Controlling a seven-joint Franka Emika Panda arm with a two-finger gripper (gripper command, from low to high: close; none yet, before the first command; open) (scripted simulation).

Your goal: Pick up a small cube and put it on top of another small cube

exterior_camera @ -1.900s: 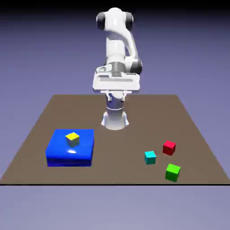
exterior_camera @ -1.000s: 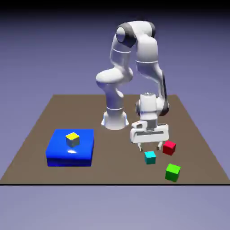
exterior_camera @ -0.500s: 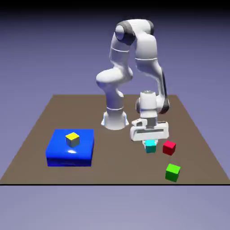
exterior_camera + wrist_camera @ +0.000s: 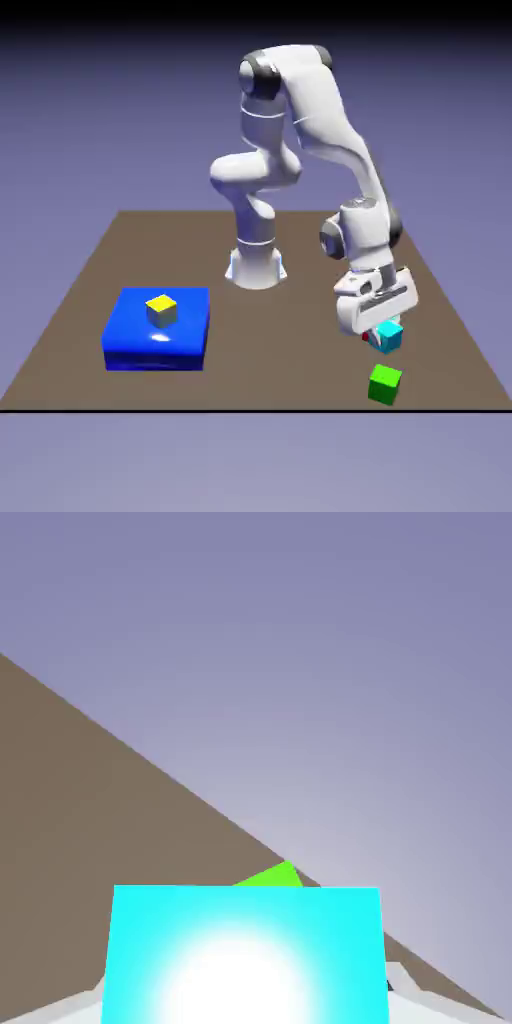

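- Pincer (image 4: pixel 384 331): pinched on the cyan cube (image 4: pixel 387 337), newly carried across to the green cube; stacking seems next.
- Red cube: mostly hidden behind the cyan one; contact cannot be told.
- Green cube (image 4: pixel 384 384): nearer the viewer than the red cube.
- Arm (image 4: pixel 325 115): bent toward the green cube, hand turned askew.

The small cube (image 4: pixel 386 336) is showing plain cyan, another small cube (image 4: pixel 365 337) is peeking out red, the green cube (image 4: pixel 384 385) is gleaming bright green; the yellow-topped cube (image 4: pixel 162 311) is sitting on a glossy blue block (image 4: pixel 130 335), and the tabletop (image 4: pixel 260 350) is looking brown.
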